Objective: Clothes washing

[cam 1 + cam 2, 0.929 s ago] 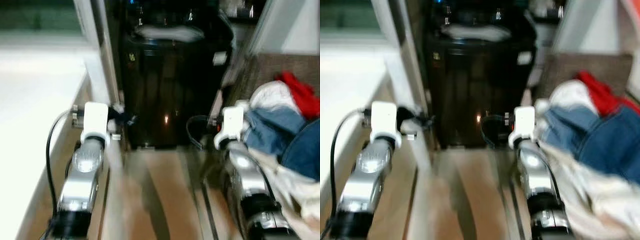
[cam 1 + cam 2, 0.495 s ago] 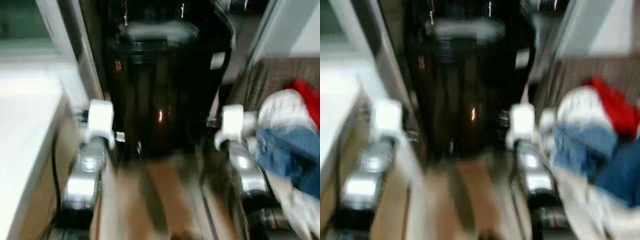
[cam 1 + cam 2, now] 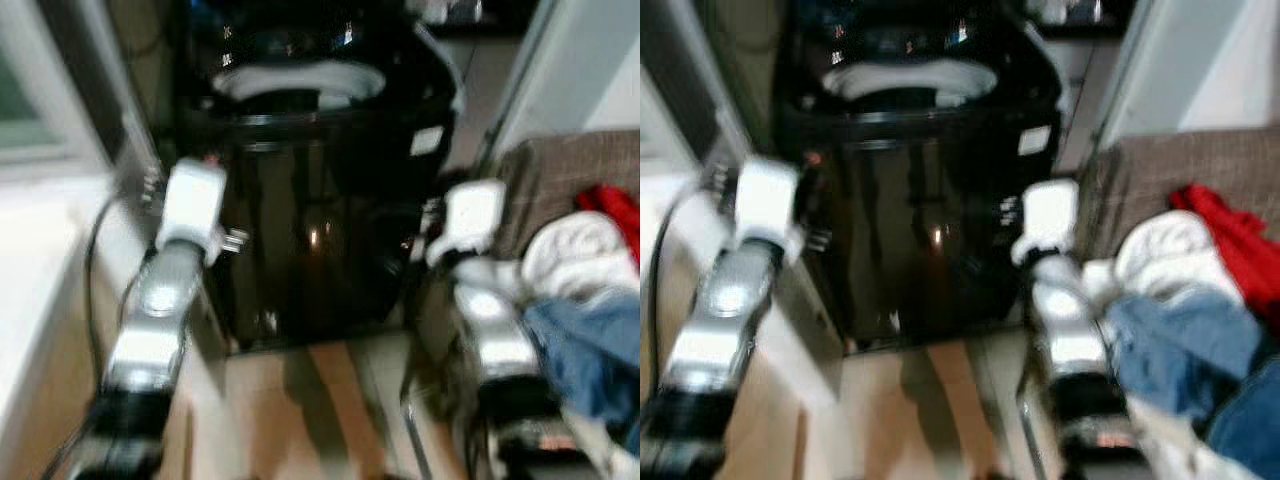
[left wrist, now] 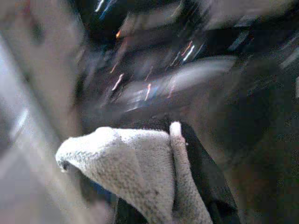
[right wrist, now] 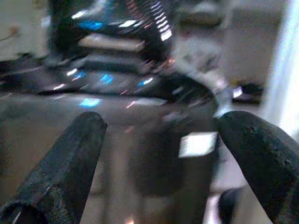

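Closer to the glossy black top-load washing machine (image 3: 310,190) at 12 o'clock than 0.9 s ago, left gripper (image 4: 154,186) clenched on a grey knitted cloth (image 4: 135,172), right gripper (image 5: 163,154) spread empty, so loading looks next.

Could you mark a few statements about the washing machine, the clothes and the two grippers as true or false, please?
1. The washing machine is black, with its top opening showing a pale ring. True.
2. The left gripper is empty. False: its jaws are shut on a pale knitted cloth.
3. The right gripper has its jaws spread apart with nothing between them. True.
4. The pile of clothes lies to the robot's left. False: it lies to its right, beside the right arm.
5. A red garment lies in the pile. True.
6. The washing machine is white. False: it is glossy black.
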Controlling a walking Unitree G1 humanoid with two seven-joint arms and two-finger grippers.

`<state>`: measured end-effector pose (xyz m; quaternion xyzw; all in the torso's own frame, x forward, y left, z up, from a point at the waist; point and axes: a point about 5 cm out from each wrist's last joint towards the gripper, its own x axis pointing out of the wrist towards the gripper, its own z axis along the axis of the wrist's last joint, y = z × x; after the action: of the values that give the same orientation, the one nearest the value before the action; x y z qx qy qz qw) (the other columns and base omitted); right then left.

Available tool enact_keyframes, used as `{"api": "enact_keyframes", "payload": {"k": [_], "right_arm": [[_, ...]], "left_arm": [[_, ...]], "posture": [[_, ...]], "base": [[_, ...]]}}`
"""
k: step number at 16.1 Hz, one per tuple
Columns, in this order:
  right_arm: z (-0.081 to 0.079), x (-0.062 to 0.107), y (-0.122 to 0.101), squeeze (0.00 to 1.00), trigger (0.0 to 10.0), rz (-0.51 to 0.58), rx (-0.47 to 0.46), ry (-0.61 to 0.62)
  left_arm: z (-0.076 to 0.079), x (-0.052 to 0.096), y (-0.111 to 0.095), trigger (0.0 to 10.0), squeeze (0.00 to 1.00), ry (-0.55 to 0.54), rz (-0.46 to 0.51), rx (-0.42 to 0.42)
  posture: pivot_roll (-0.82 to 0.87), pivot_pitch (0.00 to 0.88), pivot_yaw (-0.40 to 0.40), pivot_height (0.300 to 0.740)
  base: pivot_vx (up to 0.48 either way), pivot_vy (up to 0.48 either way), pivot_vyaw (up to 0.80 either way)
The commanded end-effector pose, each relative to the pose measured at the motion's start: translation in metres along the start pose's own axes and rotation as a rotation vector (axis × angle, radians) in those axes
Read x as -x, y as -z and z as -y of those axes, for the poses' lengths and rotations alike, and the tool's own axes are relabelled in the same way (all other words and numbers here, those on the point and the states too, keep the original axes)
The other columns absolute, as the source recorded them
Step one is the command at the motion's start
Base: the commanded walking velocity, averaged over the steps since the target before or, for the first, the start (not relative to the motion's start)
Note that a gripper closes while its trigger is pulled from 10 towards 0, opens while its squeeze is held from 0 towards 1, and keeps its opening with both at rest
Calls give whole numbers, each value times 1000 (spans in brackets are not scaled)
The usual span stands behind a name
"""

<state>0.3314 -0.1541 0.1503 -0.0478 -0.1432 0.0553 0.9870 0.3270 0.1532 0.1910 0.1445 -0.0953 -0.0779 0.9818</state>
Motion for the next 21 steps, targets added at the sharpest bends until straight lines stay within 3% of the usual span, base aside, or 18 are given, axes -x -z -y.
{"api": "enact_keyframes", "payload": {"k": [1, 3, 4, 5, 7, 8, 11, 14, 15, 16, 17, 18, 19, 20, 21], "right_arm": [[3, 0, -8, 0, 10000, 34, -26, 11], [3, 4, -6, 0, 10000, 24, -51, -2], [-1, 15, 0, 0, 10000, -5, -105, -54], [-1, 15, 0, 0, 10000, -5, -105, -54], [-8, 31, 5, 0, 10000, -54, -166, -134], [-10, 33, 4, 0, 10000, -53, -163, -147], [-13, 40, 3, 0, 10000, -70, -184, -175], [-22, 53, -5, 0, 10000, -91, -227, -287], [-21, 57, -8, 0, 10000, -94, -218, -304], [-21, 59, -13, 0, 10000, -88, -216, -317], [-22, 59, -17, 0, 10000, -79, -222, -326], [-27, 61, -34, 0, 10000, -57, -238, -381], [-28, 62, -37, 0, 10000, -52, -238, -397], [-29, 63, -44, 0, 10000, -44, -238, -422], [-29, 64, -50, 0, 10000, -42, -237, -443]], "left_arm": [[-18, -12, -27, 0, 0, -13, 89, -25], [-31, -26, -43, 0, 0, -16, 137, -64], [-50, -46, -61, 0, 0, -26, 171, -114], [-50, -46, -61, 0, 0, -26, 171, -114], [-71, -78, -92, 0, 0, -10, 192, -208], [-76, -85, -97, 0, 0, -5, 180, -231], [-77, -99, -104, 0, 0, 20, 158, -264], [-78, -108, -103, 0, 0, 19, 78, -309], [-77, -110, -96, 0, 0, 12, 9, -338], [-76, -109, -79, 10000, 0, 7, -90, -402], [-75, -107, -70, 10000, 0, 23, -134, -418], [-72, -101, -46, 10000, 345, 40, -216, -452], [-72, -100, -41, 10000, 345, 44, -233, -462], [-71, -98, -35, 10000, 247, 43, -246, -443], [-69, -96, -27, 10000, 1000, 43, -272, -413]], "posture": [[-76, 0, 6, 740], [-85, 0, 10, 740], [-102, 0, 20, 740], [-102, 0, 20, 740], [-140, 0, 54, 740], [-151, 0, 65, 740], [-174, 0, 89, 740], [-200, 0, 106, 740], [-207, 0, 110, 740], [-219, 0, 119, 740], [-223, 0, 123, 740], [-234, 0, 132, 740], [-234, 0, 132, 740], [-238, 0, 135, 740], [-238, 0, 135, 740]], "base": [[480, 0, 0], [480, 0, 0], [480, 0, 0], [480, 0, 0], [480, 0, 0], [480, 0, 0], [480, 0, 0], [480, 0, 0], [480, 0, 0], [0, 0, 0], [0, 0, 0], [0, 0, 0], [0, 0, 0], [0, 0, 0], [0, 0, 0]]}}
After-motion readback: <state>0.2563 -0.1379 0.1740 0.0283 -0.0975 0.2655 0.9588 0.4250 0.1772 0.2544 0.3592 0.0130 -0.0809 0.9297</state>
